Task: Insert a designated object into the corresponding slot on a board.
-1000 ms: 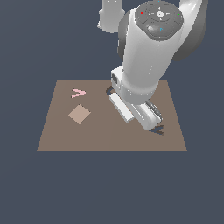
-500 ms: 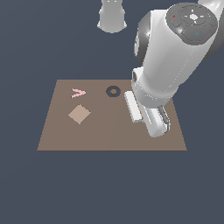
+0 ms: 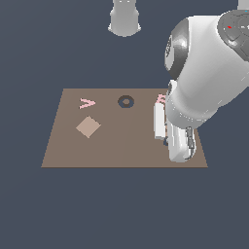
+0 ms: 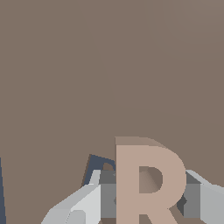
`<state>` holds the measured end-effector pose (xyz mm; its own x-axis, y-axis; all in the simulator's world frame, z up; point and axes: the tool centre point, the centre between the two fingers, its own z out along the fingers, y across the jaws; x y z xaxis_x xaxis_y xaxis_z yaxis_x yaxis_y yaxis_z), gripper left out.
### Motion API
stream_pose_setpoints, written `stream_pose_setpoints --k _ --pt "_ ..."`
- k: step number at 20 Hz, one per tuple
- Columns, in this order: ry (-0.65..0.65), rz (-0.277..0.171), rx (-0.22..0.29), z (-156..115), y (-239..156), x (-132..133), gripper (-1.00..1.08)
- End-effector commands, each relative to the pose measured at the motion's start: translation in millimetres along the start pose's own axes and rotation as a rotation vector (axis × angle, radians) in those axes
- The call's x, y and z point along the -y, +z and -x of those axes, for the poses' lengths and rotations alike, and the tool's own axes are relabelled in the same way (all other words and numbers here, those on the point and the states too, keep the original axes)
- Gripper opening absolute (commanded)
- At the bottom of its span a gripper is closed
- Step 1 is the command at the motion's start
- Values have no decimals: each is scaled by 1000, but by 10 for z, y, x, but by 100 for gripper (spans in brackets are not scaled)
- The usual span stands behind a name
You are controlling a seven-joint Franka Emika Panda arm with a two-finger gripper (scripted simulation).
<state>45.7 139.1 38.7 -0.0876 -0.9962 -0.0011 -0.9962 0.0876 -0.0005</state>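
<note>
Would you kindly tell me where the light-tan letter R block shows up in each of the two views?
Exterior view: the light-tan R block is only a sliver between the claw fingers on the exterior view's right, mostly hidden behind the arm.
Wrist view: the R fills the lower middle of the frame, with the claw fingers either side of it.
Shared landmark: the brown board, which forms the whole backdrop in the wrist view.

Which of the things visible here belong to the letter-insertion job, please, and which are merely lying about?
Belongs to the job:
light-tan letter R block
gripper
large flat brown board

Lying about:
dark ring shape
tan diamond tile
pink chevron shape
</note>
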Motion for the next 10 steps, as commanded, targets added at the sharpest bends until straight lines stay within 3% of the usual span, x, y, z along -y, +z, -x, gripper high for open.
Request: stream_pose_setpoints --k 1,10 --pt "63 0 0 55 -5 56 -100" --pt "212 0 0 172 -12 208 -100"
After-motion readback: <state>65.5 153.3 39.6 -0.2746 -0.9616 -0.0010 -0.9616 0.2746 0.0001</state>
